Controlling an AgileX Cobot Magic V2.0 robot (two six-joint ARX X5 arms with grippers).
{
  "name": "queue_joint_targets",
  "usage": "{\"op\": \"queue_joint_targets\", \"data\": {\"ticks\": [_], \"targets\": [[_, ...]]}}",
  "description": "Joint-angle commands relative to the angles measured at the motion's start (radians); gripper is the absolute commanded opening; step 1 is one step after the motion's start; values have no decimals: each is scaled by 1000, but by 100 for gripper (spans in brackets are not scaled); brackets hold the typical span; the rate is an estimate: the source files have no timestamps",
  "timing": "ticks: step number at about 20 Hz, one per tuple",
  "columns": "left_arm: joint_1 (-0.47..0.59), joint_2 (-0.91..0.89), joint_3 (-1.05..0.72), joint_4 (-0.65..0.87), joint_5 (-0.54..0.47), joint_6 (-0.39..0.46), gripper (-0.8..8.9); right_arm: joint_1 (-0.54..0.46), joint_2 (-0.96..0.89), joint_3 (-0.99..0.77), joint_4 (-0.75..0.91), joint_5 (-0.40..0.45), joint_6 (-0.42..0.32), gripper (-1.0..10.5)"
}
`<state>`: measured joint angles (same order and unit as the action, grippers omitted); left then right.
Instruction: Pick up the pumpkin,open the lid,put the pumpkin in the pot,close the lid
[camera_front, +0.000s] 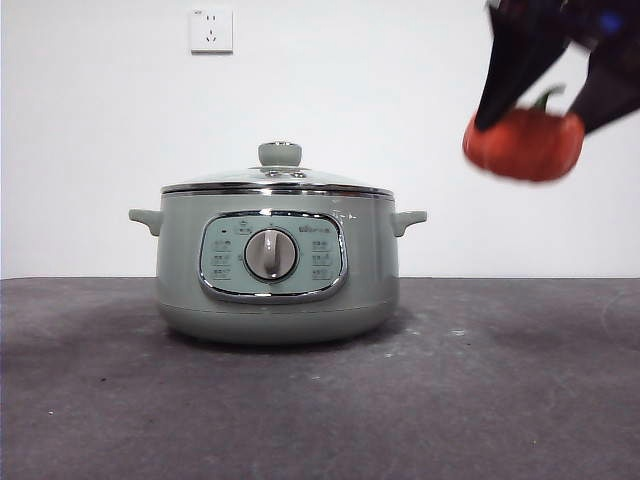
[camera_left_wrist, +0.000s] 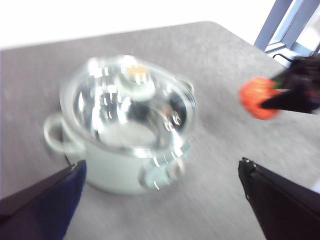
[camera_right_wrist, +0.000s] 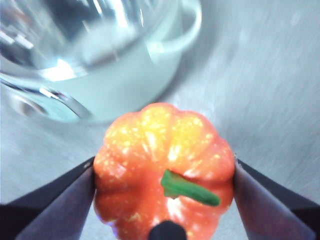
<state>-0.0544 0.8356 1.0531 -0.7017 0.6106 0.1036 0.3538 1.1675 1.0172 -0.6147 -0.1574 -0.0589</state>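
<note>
The sage-green pot (camera_front: 277, 265) stands on the dark table with its glass lid (camera_front: 278, 178) on, green knob up. My right gripper (camera_front: 545, 110) is shut on the orange pumpkin (camera_front: 524, 144) and holds it in the air, above and to the right of the pot. In the right wrist view the pumpkin (camera_right_wrist: 164, 170) sits between the jaws with the pot (camera_right_wrist: 100, 80) below and beyond it. My left gripper (camera_left_wrist: 160, 175) is open and empty off to the side of the pot (camera_left_wrist: 120, 150), looking down on the lid (camera_left_wrist: 127, 105). It also sees the pumpkin (camera_left_wrist: 255, 97).
A white wall with a socket (camera_front: 211, 30) stands behind the table. The grey tabletop (camera_front: 500, 400) stretches around the pot. A metal frame (camera_left_wrist: 285, 25) shows past the table's far corner in the left wrist view.
</note>
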Motion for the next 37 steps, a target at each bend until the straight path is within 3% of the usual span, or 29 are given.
{"op": "queue_joint_targets", "data": {"ticks": [1, 3, 7, 13, 19, 29, 30, 33, 37], "targets": [[-61, 105, 38, 71, -46, -6, 719, 3, -60, 1, -8, -1, 17, -12], [-116, 204, 75, 138, -93, -6, 719, 3, -107, 1, -13, -8, 17, -12], [-219, 391, 144, 246, -195, -6, 719, 3, -156, 1, -16, -133, 40, -12], [-318, 647, 260, 401, -317, -5, 719, 15, -174, 1, -22, -132, 62, -12], [-333, 856, 341, 496, -349, -6, 719, 15, -175, 1, -23, -132, 67, -12], [-367, 936, 343, 547, -351, -6, 713, 15, -175, 1, -23, -128, 68, -12], [-367, 936, 343, 542, -355, -6, 662, 15, -175, 1, -23, -128, 68, -12], [-373, 936, 343, 526, -355, -6, 357, 15, -175, 1, -23, -128, 68, -12], [-373, 936, 343, 526, -354, -29, 147, 15, -175, 1, -23, -128, 68, -12]]}}
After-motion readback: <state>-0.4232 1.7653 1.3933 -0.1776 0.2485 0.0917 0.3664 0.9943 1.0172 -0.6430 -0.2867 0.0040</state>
